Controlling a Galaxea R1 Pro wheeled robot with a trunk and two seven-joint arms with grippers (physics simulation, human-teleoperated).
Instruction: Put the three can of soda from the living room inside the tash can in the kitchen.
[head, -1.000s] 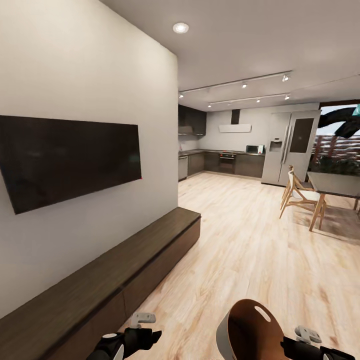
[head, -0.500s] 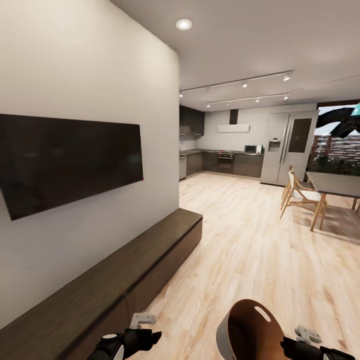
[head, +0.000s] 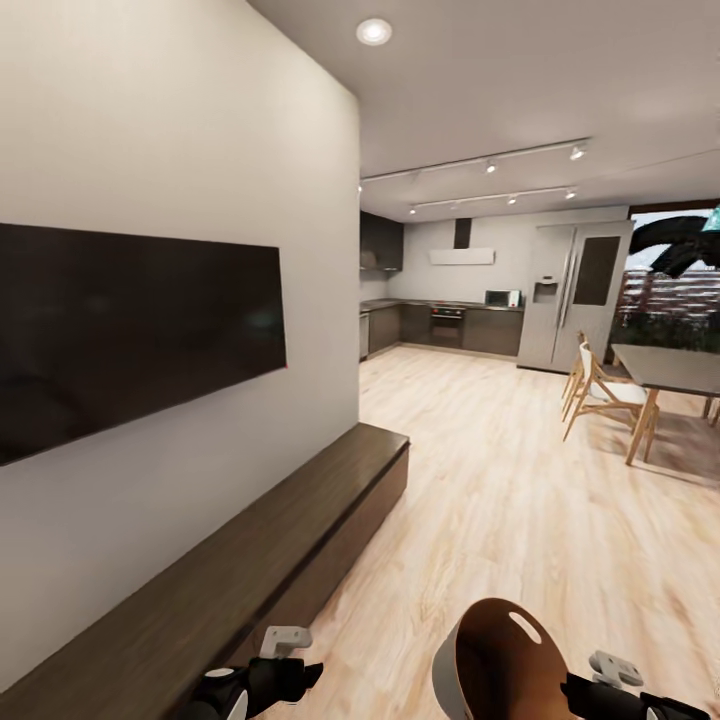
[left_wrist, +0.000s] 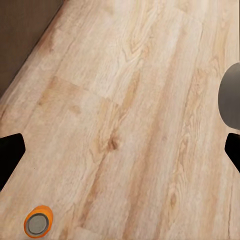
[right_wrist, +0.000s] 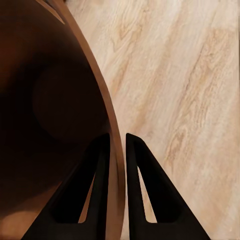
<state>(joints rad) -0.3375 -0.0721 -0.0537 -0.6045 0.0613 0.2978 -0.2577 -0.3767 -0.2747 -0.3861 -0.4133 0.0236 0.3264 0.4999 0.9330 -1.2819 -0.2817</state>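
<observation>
1. Right gripper (right_wrist: 116, 145): its two dark fingers are pinched onto the thin wall of the trash can (right_wrist: 50, 110), one finger inside the rim and one outside. In the head view the copper-brown trash can (head: 500, 665) sits low in the frame, just left of the right gripper (head: 600, 685), with its oval handle cutout facing up.
2. Left gripper (left_wrist: 120, 150): fingers spread wide apart and holding nothing, their black tips at the two edges of the left wrist view. In the head view the left gripper (head: 285, 675) hangs over the wooden floor (head: 520, 480).
3. Orange soda can (left_wrist: 38, 222): standing upright on the floor, silver top visible, well apart from the left fingers.
4. Black wall TV (head: 130, 330) above the long dark bench (head: 270, 540).
5. Kitchen (head: 450, 320): far across the floor, with dark cabinets and silver fridge (head: 572, 295).
6. Dining table (head: 670, 370) with wooden chair (head: 605, 395).
</observation>
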